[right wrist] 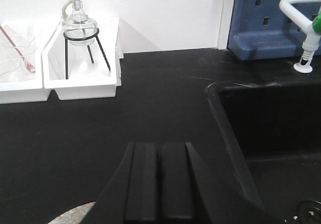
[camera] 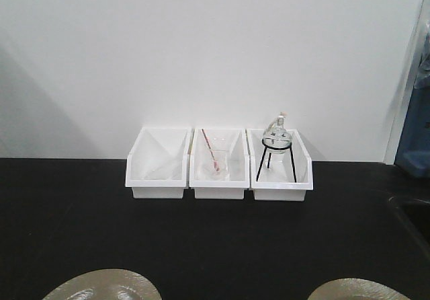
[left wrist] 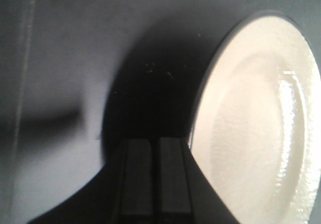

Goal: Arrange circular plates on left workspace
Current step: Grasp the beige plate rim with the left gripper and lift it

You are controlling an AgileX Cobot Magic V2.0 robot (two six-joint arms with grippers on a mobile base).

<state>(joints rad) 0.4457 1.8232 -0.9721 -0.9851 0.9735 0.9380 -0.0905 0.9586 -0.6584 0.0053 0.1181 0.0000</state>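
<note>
— Plates: the left plate and the right plate, where do they lie?

— Both flat on the black bench, at its near edge in the front view, each cut off by the frame. They lie well apart, one at the left, one at the right. Both are pale tan and glossy.

— Left gripper, condition?

— Fingers pressed together, nothing between them. It hangs over bare bench just beside the rim of the left plate. Whether finger and rim touch, I cannot tell. A dark shadow lies on the bench around the fingers.

— Right gripper?

— Likewise closed on itself, holding nothing. It stands over the bench, with the sink to its right. A pale speckled sliver shows at the lower edge of that view, left of the fingers; too little shows to name it.

— Other items on the bench?

— Three white bins in a row against the wall, close side by side, well behind the plates. The middle one holds a clear beaker with a red rod. The right one holds a round glass flask on a black wire stand. The left one's contents are too faint to make out. A white tap with a green fitting stands behind the sink.
</note>
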